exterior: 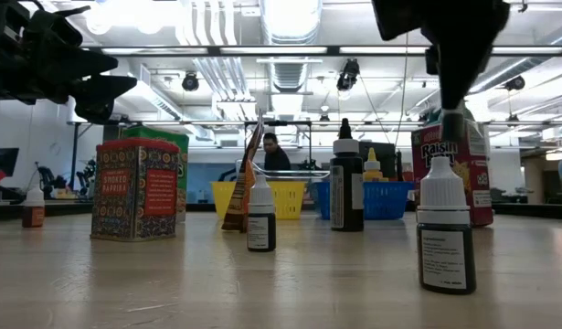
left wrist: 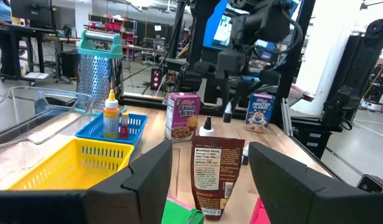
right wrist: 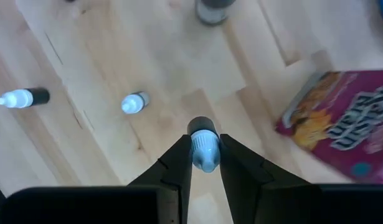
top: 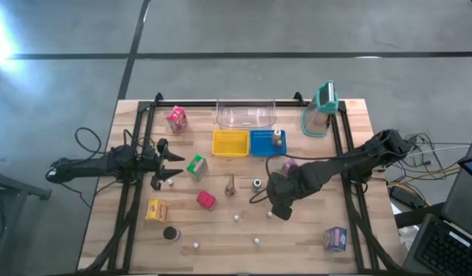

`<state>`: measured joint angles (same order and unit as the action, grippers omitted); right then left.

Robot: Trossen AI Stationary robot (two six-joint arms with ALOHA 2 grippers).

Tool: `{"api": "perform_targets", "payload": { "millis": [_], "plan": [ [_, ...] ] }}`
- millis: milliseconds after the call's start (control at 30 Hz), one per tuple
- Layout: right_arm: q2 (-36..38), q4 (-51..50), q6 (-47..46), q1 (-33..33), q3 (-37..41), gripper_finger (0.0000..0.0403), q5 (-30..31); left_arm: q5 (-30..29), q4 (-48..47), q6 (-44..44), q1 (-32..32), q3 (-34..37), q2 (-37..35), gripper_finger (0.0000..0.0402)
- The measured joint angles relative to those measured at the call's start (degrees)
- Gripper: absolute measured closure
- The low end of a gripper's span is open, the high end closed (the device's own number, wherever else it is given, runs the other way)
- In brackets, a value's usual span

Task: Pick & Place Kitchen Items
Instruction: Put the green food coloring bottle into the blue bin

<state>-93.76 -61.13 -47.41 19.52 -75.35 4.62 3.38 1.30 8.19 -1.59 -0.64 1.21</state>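
Small cartons lie scattered on the table: pink (top: 176, 119), green (top: 196, 165), yellow (top: 156, 209), red (top: 206, 200) and purple (top: 335, 238). A brown pouch (top: 230, 185) stands near the middle. Small white-capped bottles (top: 237, 218) (top: 256, 240) and a dark disc (top: 171, 233) sit toward the near edge. My right gripper (top: 275, 212) points down at one small dropper bottle (right wrist: 203, 149) and is shut on it. My left gripper (top: 170, 165) hovers open just left of the green carton, holding nothing. My right gripper pinches the small dropper bottle by its white cap (right wrist: 204, 144) between the two fingers, coming from above and pointing down. In the low view the fingers are above another bottle's cap. The held bottle (exterior: 445, 233) is upright, its base clear of the table.
Yellow basket (top: 230, 142) and blue basket (top: 267, 142) sit side by side at mid-table, with a clear tray (top: 245, 113) behind and a teal-lidded jug (top: 321, 110) at the far right. A pink cereal box (top: 286, 163) lies by the right arm. A dark bottle (top: 256, 184) stands close by.
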Motion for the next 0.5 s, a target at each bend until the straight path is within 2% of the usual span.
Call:
{"api": "perform_targets", "payload": {
  "millis": [167, 500],
  "plan": [
    [0.0, -2.2, 3.5, -3.0, -2.4, 0.0346, 0.9, 0.0, 0.0, 0.0, 0.0, 0.0, 0.0, 0.0183],
    [0.4, -5.0, 9.2, -10.4, -3.4, 0.0338, 1.4, 0.0, 0.0, 0.0, 0.0, 0.0, 0.0, 0.0183]
  ]
}}
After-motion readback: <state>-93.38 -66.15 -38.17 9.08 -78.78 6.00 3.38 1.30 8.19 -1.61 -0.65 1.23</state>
